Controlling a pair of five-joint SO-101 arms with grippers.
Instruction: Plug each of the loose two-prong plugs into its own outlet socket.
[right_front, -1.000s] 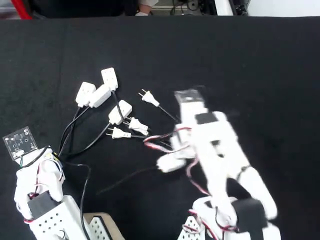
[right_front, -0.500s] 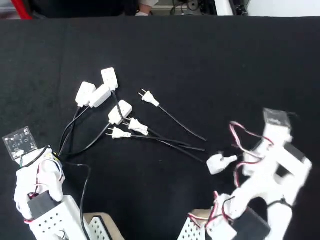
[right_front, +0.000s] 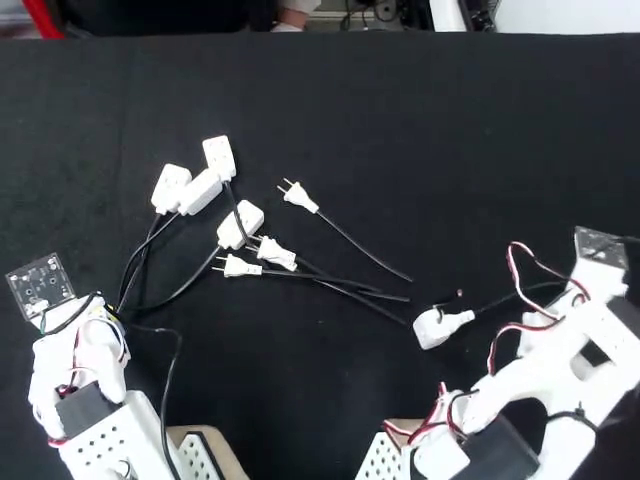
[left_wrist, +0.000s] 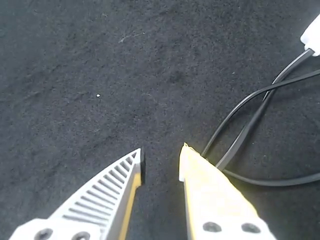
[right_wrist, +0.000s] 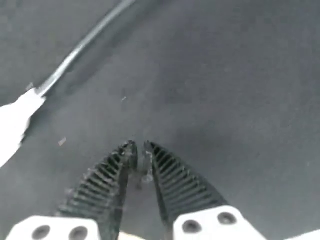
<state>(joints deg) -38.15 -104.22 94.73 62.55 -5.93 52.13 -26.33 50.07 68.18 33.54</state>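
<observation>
You had the black cloth-covered table (right_front: 450, 130) under everything. The white plastic right arm (right_front: 560, 370) sat folded at the lower right of the high view, and the white left arm (right_front: 85, 400) at the lower left.

Your left gripper (left_wrist: 161, 162) hung just over the cloth with its fingers a small way apart and nothing between them. Thin black cables (left_wrist: 250, 115) lay just beside one finger. Your right gripper (right_wrist: 139, 150) was all but closed, its ribbed fingers almost meeting at the tips, and it held nothing either.

Four white block-shaped outlet sockets (right_front: 200, 190) lay bunched together left of the table's centre, three of their cords trailing toward the left arm. Three white two-prong plugs lay loose near them. One (right_front: 291, 192) lay apart to the right of the bunch, and the other two (right_front: 272, 250) (right_front: 235, 265) lay close together just below the lowest socket.

A single white connector on a black cord (right_front: 440, 325) lay well apart from the rest, near the right arm (plug or socket, I couldn't tell).
</observation>
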